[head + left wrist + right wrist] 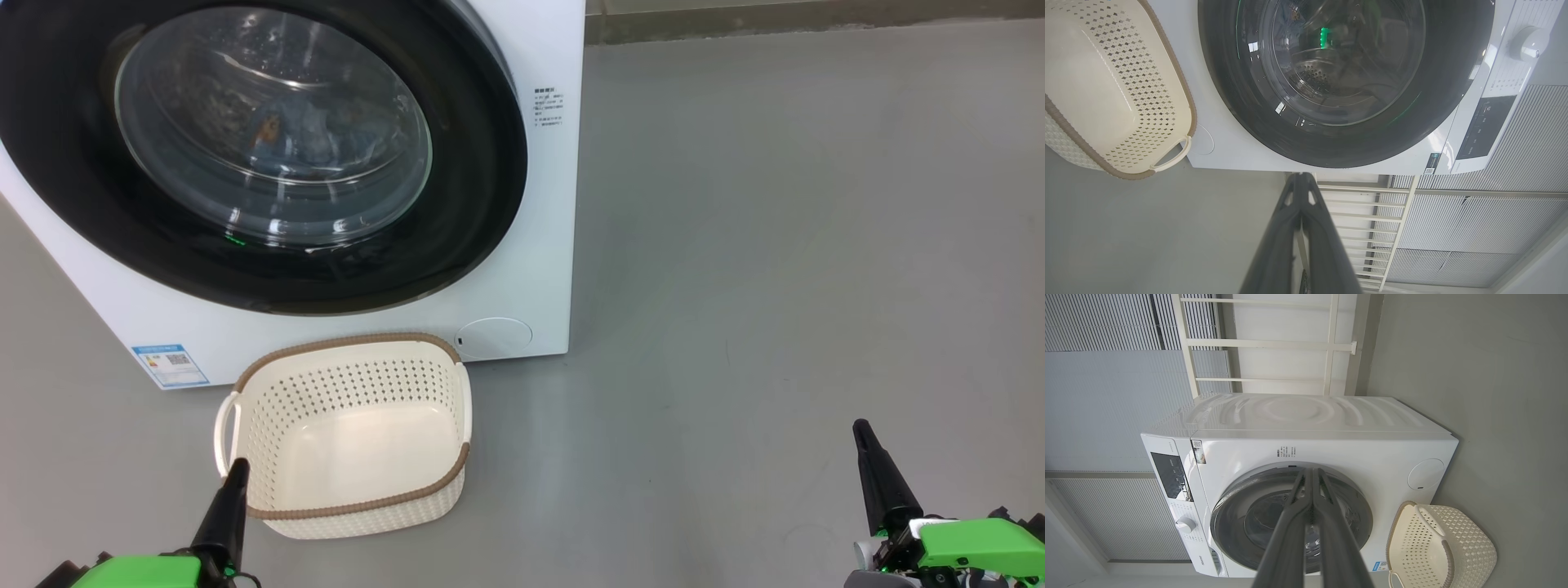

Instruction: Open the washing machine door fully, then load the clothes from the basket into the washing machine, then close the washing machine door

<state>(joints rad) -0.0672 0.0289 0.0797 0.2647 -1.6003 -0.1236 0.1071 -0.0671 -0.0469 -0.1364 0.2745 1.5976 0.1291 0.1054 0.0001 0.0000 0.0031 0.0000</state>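
Note:
The washing machine (543, 245) stands at the upper left with its round black-rimmed door (478, 163) flat against the front. Through the glass bowl I make out the clothes (302, 135), light blue with an orange patch, lying in the drum. On the floor in front sits the cream basket (351, 384) with nothing in it. My left gripper (237, 467) is shut, its tip at the basket's near left rim. Far off to the right, my right gripper (860, 428) is shut over bare floor. The left wrist view shows the gripper (1301, 176) below the door (1437, 90).
A blue label sticker (170, 365) and a round service cover (494, 336) mark the washer's lower front. Grey floor (775, 286) stretches right of the machine. The right wrist view shows the control panel (1169, 473), a dial (1186, 524) and a white rack (1265, 343) behind the washer.

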